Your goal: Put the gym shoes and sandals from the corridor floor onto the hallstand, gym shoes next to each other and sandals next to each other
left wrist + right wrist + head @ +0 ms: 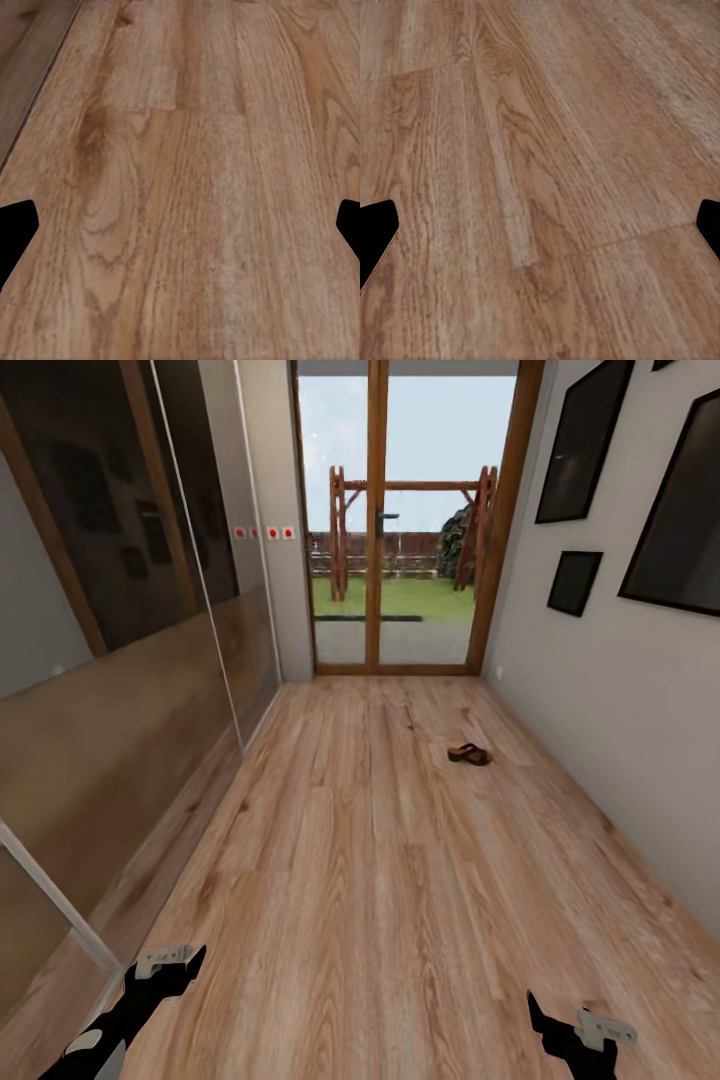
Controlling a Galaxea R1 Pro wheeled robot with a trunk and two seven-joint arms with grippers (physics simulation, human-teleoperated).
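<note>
- Head view: you are looking down a corridor floor (370, 860) of light-brown wood planks that runs to a glass door (400, 520) at the far end, with a lawn and a wooden swing frame (410, 530) outside.
- One sandal (469, 754) lies on the floor, far ahead and to the right of the middle, near the right wall but apart from it. It is dark brown with a tan sole. You can count just this one shoe here.
- On the right wall hang four dark picture frames (575, 582), one of them cut by the top corner. On the left runs a mirrored sliding wardrobe (120, 660), and beside it on the far wall sit two small red-dotted switches (265, 532).
- Your left gripper (170, 970) is at the near left and your right gripper (560, 1025) at the near right, both low over bare planks and well apart from the sandal.
- Left wrist view: two dark fingertips (16, 225) sit at opposite edges, so the left gripper (180, 225) is spread wide with nothing between but floor (180, 150).
- Right wrist view: again two dark fingertips (376, 229) at opposite edges; the right gripper (540, 229) is spread wide over bare floor (540, 135).
</note>
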